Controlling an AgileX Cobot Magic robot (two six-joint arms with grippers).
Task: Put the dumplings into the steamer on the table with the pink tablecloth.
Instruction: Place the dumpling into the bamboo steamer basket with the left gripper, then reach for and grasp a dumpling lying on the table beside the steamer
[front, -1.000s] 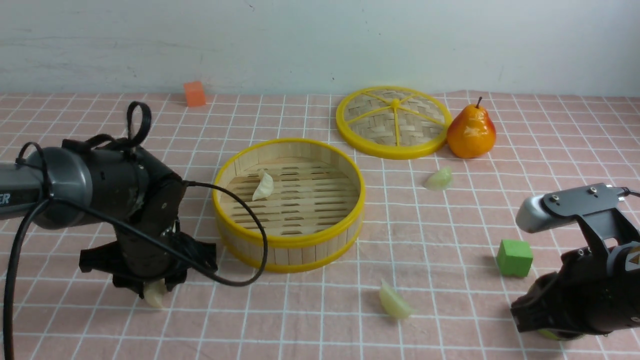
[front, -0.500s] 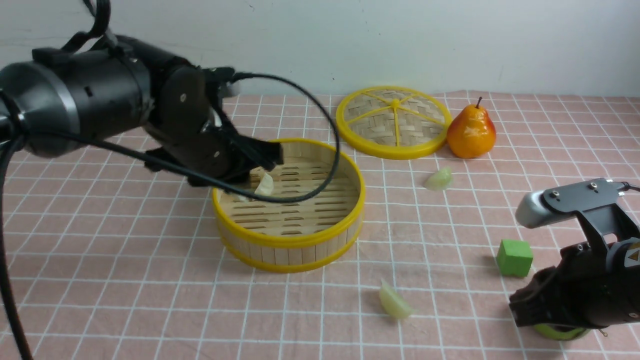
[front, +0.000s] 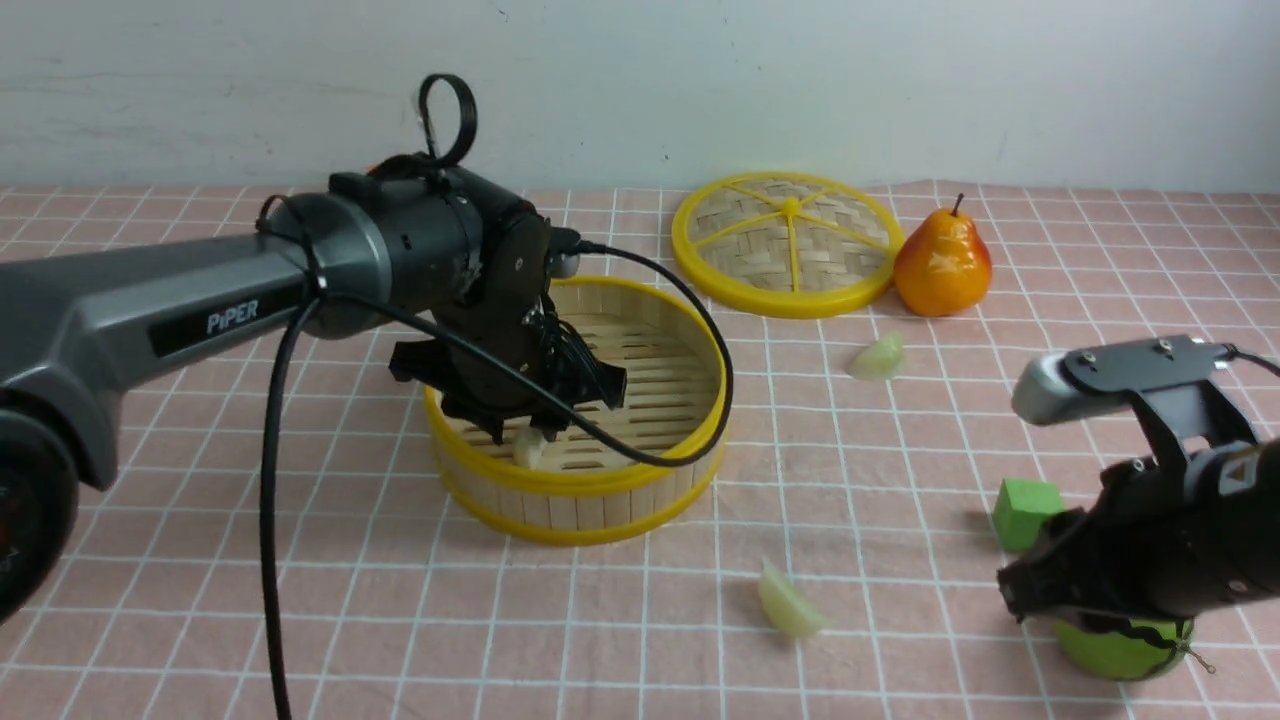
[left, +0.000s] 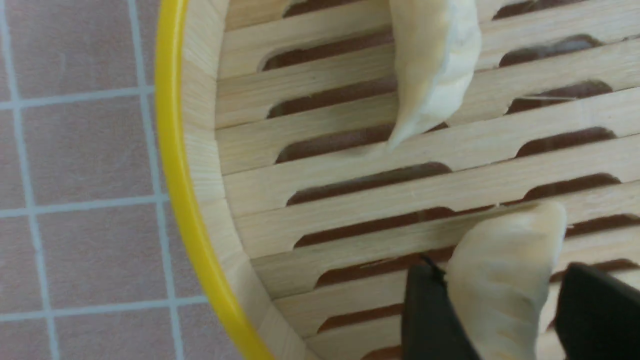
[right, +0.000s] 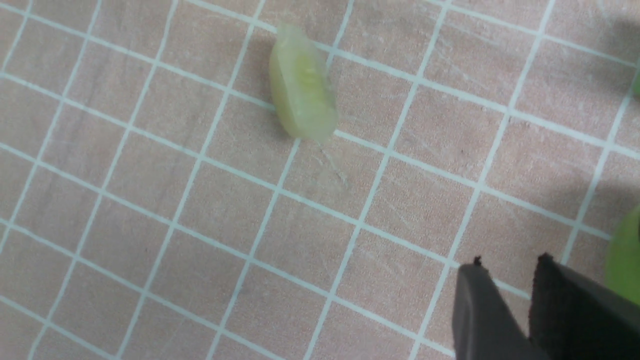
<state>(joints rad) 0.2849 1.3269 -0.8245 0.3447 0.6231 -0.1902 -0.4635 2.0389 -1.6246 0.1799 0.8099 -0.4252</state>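
The steamer (front: 640, 470) stands mid-table on the pink tablecloth (front: 200, 600). My left gripper (front: 530, 438) reaches down inside it near the front wall. Its jaws stand open around a cream dumpling (left: 505, 280), which rests on the slatted floor (left: 380, 195) against one finger (left: 425, 315), with a gap to the other. A second dumpling (left: 435, 65) lies further in. Two greenish dumplings lie outside, one right of the steamer (front: 878, 357) and one in front of it (front: 790, 603) (right: 302, 95). My right gripper (front: 1015, 600) (right: 507, 262) hovers low at front right, jaws slightly apart and empty.
A woven yellow-rimmed lid (front: 787, 243) and a pear (front: 943, 262) sit at the back right. A green cube (front: 1022, 508) and a round green fruit (front: 1125, 645) lie close to my right gripper. The left arm's cable (front: 690, 330) loops over the steamer.
My left gripper lifted a dumpling from the front left of the table, carried it into the steamer and opened. The right gripper shifted a little and parted its jaws, uncovering the green fruit.
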